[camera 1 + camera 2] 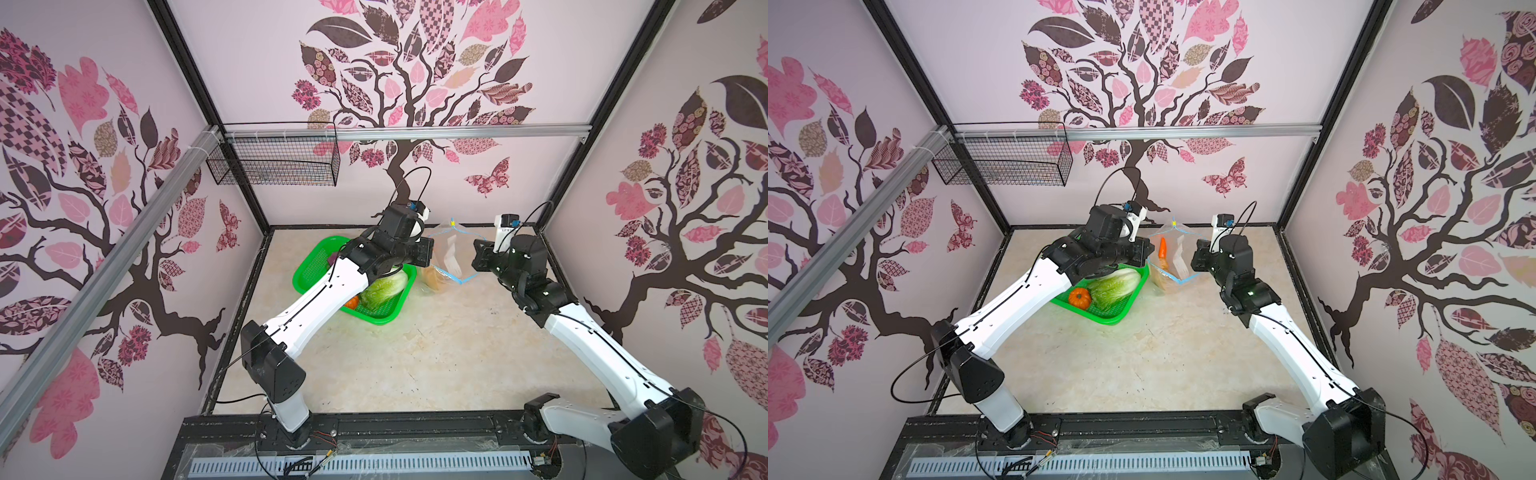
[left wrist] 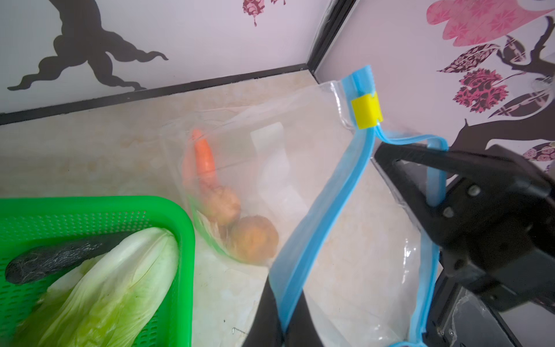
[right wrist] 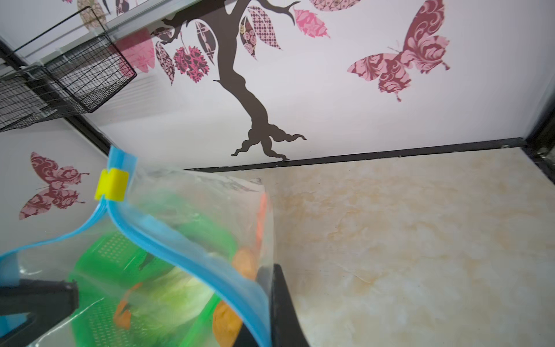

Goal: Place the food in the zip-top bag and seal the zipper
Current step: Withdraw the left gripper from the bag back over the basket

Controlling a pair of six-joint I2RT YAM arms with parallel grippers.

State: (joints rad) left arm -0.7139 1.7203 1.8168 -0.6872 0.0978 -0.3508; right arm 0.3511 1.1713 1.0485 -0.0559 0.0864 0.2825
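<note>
My two arms: white shells, black joints.
The left arm (image 1: 320,299) and right arm (image 1: 598,345) both show long white shells well behind the fingers (image 2: 414,180), broken by boxy black joint housings; a thin black cable (image 1: 415,168) loops above each wrist (not tidy, I admit). On the right gripper (image 3: 265,327) I see matte black, wedge-shaped fingers, with round screw heads (image 2: 474,190) just behind them. A small green light (image 1: 1250,293) glows further back.
</note>
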